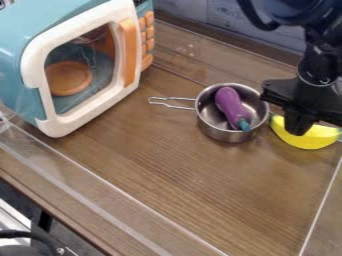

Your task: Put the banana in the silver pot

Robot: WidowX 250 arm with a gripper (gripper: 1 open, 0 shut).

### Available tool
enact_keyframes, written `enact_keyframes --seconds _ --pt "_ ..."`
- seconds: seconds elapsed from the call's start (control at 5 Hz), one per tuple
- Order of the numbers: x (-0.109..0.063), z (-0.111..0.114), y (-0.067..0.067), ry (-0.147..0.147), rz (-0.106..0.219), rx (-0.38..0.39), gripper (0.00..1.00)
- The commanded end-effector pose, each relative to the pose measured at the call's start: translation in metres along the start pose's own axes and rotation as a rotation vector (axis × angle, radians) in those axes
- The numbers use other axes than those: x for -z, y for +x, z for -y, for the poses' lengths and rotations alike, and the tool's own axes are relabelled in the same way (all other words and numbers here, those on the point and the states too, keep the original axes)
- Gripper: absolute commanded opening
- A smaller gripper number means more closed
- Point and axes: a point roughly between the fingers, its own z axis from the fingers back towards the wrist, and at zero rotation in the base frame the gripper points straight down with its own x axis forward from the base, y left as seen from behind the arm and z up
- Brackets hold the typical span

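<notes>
- The dark wood-grain table carries everything, so I read each placement against its surface.
- The teal and cream toy microwave stands at the far left with its door shut; it plays no part in this job and sits well apart from my work.
- My black hand points steeply down at the right edge, directly over the fruit, because that is where the pickup has to happen.
- The small round shiny silver pot sits mid-table, its thin wire handle pointing left, just beside my hand.
- A purple eggplant with a green stem already lies inside the pot, leaving little room.
- The small curved bright yellow plastic banana rests on the table right of the pot, under my hand, whose fingers are drawn narrow onto it; I judge it pinched but not lifted.
</notes>
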Motion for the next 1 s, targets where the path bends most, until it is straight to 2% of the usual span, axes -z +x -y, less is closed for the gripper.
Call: enact_keyframes --seconds 0.0,0.2,0.4,0.6,0.8 --pt "-0.033 -0.002 0.021 -0.033 0.081 -0.011 0.00" --pt "-0.043 -0.005 0.021 -0.030 0.078 0.000 0.00" --pt "-0.060 -0.011 0.023 -0.040 0.088 0.001 0.00" --pt "-0.086 -0.025 0.026 -0.048 0.111 -0.008 0.00" --pt "-0.077 -0.026 0.023 -0.051 0.110 0.007 1.00"
